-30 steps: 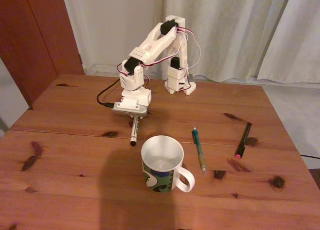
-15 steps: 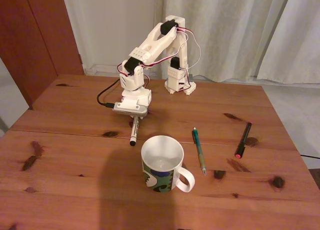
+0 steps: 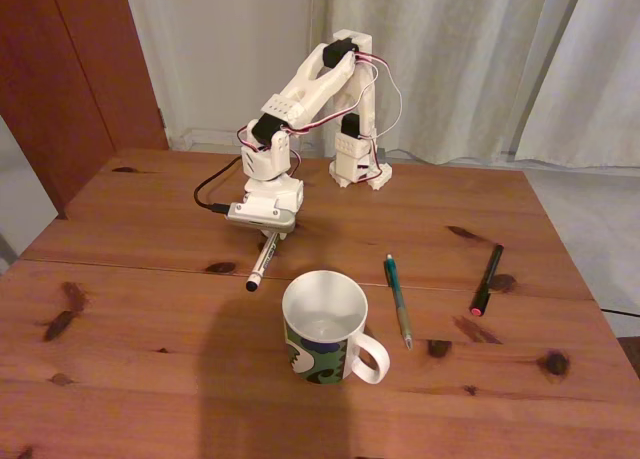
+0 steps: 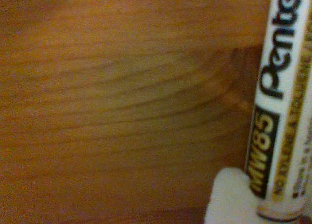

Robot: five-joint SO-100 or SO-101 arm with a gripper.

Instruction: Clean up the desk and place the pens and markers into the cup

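The white marker [image 3: 258, 267] slants down to the left, its black end close to the desk [image 3: 140, 329]. Its upper part sits under my gripper [image 3: 268, 237], which is shut on it. In the wrist view the marker's printed barrel [image 4: 278, 112] runs up the right edge beside a white finger [image 4: 226, 199], with wood grain behind. The cup [image 3: 324, 324], white inside with a camouflage pattern, stands in front of the gripper, handle to the right. A teal pen [image 3: 398, 301] lies right of the cup. Farther right lies a black pen [image 3: 487, 277] with a pink end.
My arm's base [image 3: 358, 164] stands at the desk's back edge before white curtains. A black cable [image 3: 208, 191] loops left of the gripper. The desk's right edge drops off past the black pen. A dark shadow falls across the front of the desk.
The marker's lower black end has swung to the left, so the marker now slants instead of pointing straight toward the cup. The arm has barely shifted.
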